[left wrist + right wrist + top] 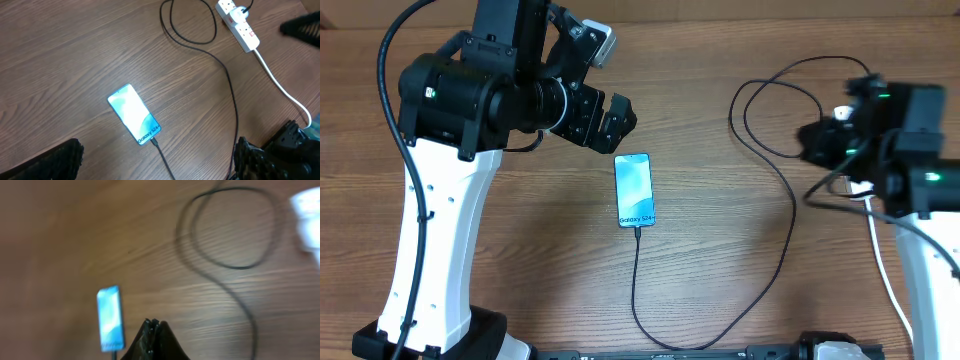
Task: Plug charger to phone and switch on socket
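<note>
One phone lies mid-tabletop, one charger in its near end, looping to one socket far right. Left pincer released; right pincer clenched, empty.

The phone has a light blue screen, black edges and small dark letters. The charger is black with a white plug. The socket is white with red switches. The table is brown with streaky wood lines.
</note>
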`<state>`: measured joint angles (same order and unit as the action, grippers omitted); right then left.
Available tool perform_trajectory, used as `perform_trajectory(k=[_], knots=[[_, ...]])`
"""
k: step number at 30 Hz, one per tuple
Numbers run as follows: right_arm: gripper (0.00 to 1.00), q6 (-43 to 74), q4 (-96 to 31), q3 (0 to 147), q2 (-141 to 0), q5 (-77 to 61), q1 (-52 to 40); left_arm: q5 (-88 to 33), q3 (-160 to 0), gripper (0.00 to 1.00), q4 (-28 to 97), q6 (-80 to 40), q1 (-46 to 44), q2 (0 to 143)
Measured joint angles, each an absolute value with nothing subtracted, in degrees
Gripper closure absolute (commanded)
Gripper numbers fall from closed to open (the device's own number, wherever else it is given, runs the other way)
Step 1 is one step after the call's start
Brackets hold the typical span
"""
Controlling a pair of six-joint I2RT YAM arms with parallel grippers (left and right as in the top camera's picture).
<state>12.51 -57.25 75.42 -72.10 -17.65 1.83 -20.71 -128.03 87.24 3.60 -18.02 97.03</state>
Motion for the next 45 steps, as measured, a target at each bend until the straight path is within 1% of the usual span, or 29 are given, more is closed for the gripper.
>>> perform_trajectory(k=[3,4,5,6,11,18,25,31,34,37,40,45], knots=[[0.96,11.6,-57.4,75.4,-72.1,-17.8,-5.3,-20.7,-128.0,0.01,87.3,3.6,-18.0,97.0],[0.94,11.3,-57.5,75.4,-72.0,-17.8,-9.3,-20.7,-128.0,0.01,87.3,3.6,-18.0,97.0],[0.09,11.1,-57.5,75.4,-71.8,-18.2,-11.3,-20.7,-128.0,0.01,87.3,3.6,-18.0,97.0],[0.00,10.9,-57.6,75.4,-71.5,-18.0,-12.7,-20.7,-128.0,0.00,87.2,3.6,-18.0,97.0],[0.00,12.6,-57.9,75.4,-68.5,-18.1,-16.1,-20.7,-128.0,0.01,87.3,3.6,-18.0,97.0],[0.00,21.1,-58.0,75.4,-58.5,-18.2,-16.2,-20.7,-128.0,0.00,87.3,3.6,-18.0,97.0],[0.00,24.4,-58.0,75.4,-49.8,-19.9,-16.2,-20.7,-128.0,0.00,87.3,3.6,-18.0,97.0],[0.00,25.1,-58.2,75.4,-49.2,-20.3,-16.2,-20.7,-128.0,0.00,87.3,3.6,-18.0,97.1],[0.00,25.1,-59.1,75.4,-49.8,-17.5,-16.2,-20.7,-128.0,0.00,87.3,3.6,-18.0,97.1],[0.00,22.7,-59.0,75.4,-49.9,-12.8,-16.3,-20.7,-128.0,0.00,87.3,3.6,-18.0,97.1],[0.00,15.7,-57.2,74.1,-49.7,-10.5,-16.3,-20.7,-128.0,0.01,87.3,3.6,-18.0,97.1],[0.00,5.4,-54.3,65.5,-45.5,-8.9,-14.7,-20.7,-128.0,0.00,87.3,3.6,-18.0,97.2]])
